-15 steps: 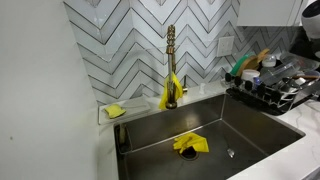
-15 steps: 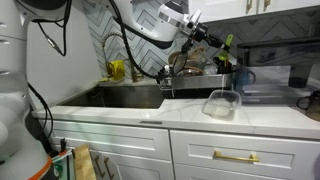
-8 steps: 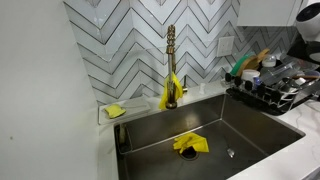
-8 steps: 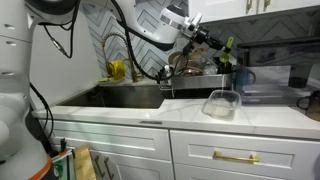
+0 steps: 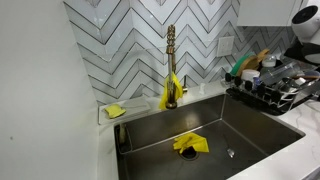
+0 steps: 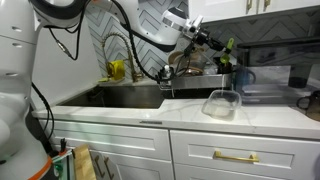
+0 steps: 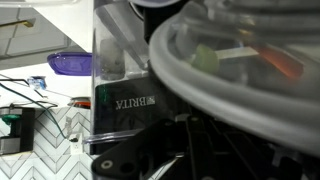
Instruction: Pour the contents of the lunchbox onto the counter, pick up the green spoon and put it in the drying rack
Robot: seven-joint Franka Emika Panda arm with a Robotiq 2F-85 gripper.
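Note:
The drying rack [image 5: 275,85], black wire and full of dishes, stands right of the sink; it also shows in an exterior view [image 6: 200,76]. My gripper [image 6: 214,41] hangs over its far end, with a green item [image 6: 228,45] right at its tip; I cannot tell whether this is the green spoon. In the wrist view my gripper [image 7: 190,120] is dark and its jaws look pressed together, nothing visible between them. A pale green piece [image 7: 205,57] shows under a clear rim. The clear lunchbox [image 6: 222,102] sits on the white counter [image 6: 185,113].
A brass faucet [image 5: 171,60] with a yellow cloth [image 5: 168,95] rises behind the steel sink [image 5: 250,130]. Another yellow cloth [image 5: 190,144] lies in the basin. A yellow sponge [image 5: 116,111] sits on the ledge. A Brita pitcher [image 7: 115,95] is close to the wrist.
The arm has shifted only slightly over the rack. Nothing else has moved.

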